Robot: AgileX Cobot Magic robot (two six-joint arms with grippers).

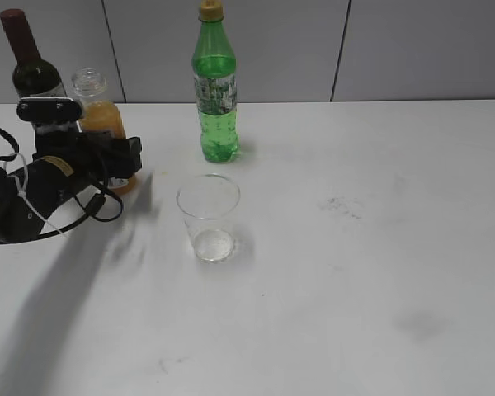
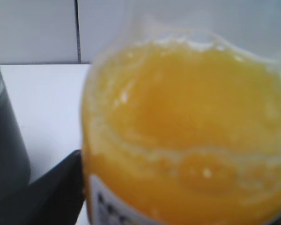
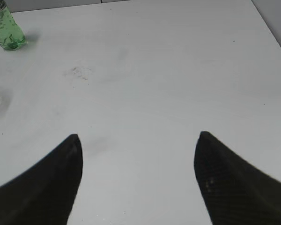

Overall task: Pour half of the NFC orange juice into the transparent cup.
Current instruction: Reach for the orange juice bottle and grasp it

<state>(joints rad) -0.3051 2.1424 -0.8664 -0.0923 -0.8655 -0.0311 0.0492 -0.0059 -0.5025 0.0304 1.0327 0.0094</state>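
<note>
Three bottles and one cup stand on the white table (image 1: 355, 313). The wine bottle (image 1: 29, 62) stands at the far left by the grey wall, the juice bottle (image 1: 99, 115) is just to its right and a little nearer, and the green soda bottle (image 1: 215, 91) stands upright toward the middle of the far edge, with a yellow cap. The single clear cup (image 1: 208, 216) sits upright in front of the soda bottle, well apart from the juice bottle. Two grippers are in play. The left gripper (image 1: 107, 165) is at the juice bottle's lower body, with the open neck and orange shoulder rising above the black arm. In the left wrist view the juice bottle (image 2: 187, 136) fills nearly the whole picture, blurred, with the label's top edge at the bottom and one dark finger (image 2: 56, 192) touching its left side; the other finger is out of sight, so whether the jaws are clamped on the bottle cannot be told. The right gripper (image 3: 138, 180) hangs over bare table with its two dark fingers spread wide, holding nothing, the soda bottle's base far off at the top left corner.
</note>
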